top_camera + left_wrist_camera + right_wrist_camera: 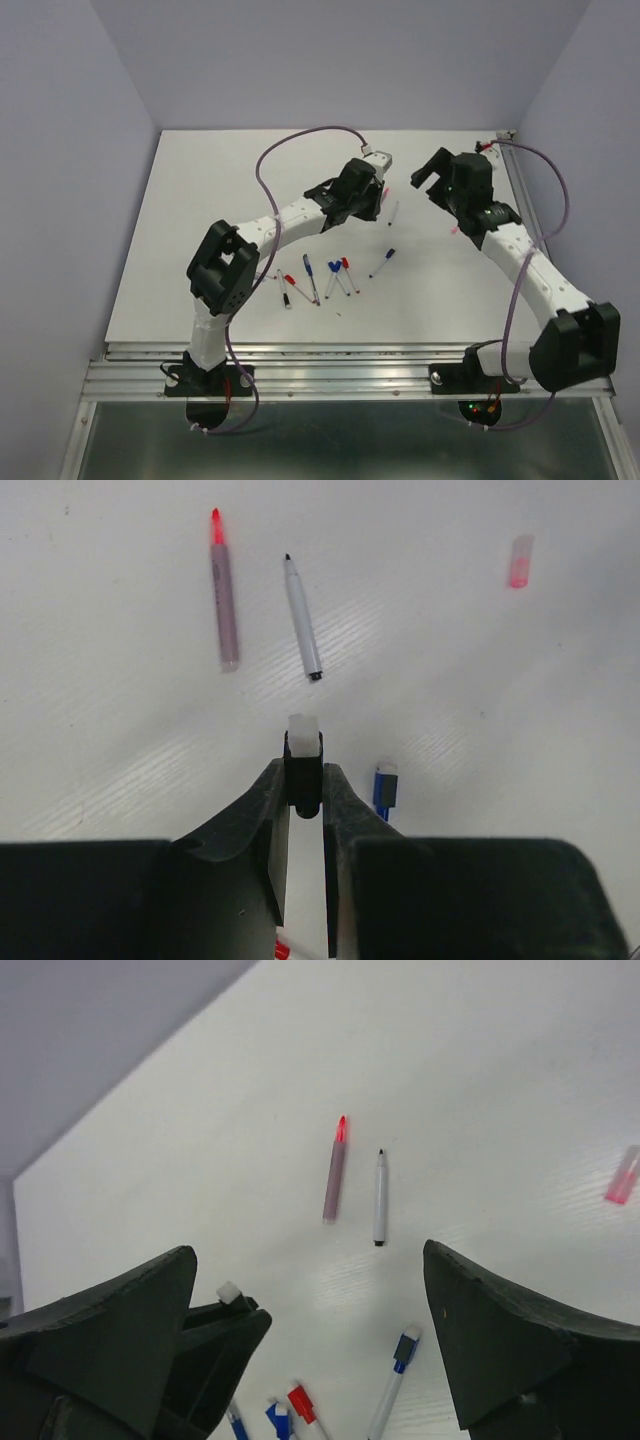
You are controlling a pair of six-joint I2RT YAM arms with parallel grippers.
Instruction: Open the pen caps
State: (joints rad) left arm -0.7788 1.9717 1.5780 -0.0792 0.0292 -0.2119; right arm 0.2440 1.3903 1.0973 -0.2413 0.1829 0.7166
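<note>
Top view: the left gripper [374, 203] hangs over the far middle of the table [200, 200], w/ the right gripper [428, 178] near it on its right. A cluster of capped pens [311, 278] lies closer to the bases, and 1 blue-capped pen [384, 262] sits a little apart. Left wrist view: the jaws stand narrow, pinching a short black cap [303, 770] w/ a white end. Its long axis runs across the fingers, white end pointing away from the camera. Beyond it lie 2 bare pens, a pink pen [225, 605] and a white pen [301, 620], roughly parallel, tips pointing away. A loose pink cap [518, 562] lies well apart at right, its long axis also running away from the camera. Right wrist view: the jaws are spread wide w/ nothing between them, and the pink cap [621, 1176] lies tilted at the frame's right edge, well apart from both bare pens. Risks, as judged: the black cap is small and gripped near the fingertips, so it could slip, or bounce and roll into the capped pens if let go above the table. Those pens lie close together, so wide jaws coming down may nudge a neighbour or catch 2 at once. A cap pulled off-axis could drag its barrel along instead of coming free.
</note>
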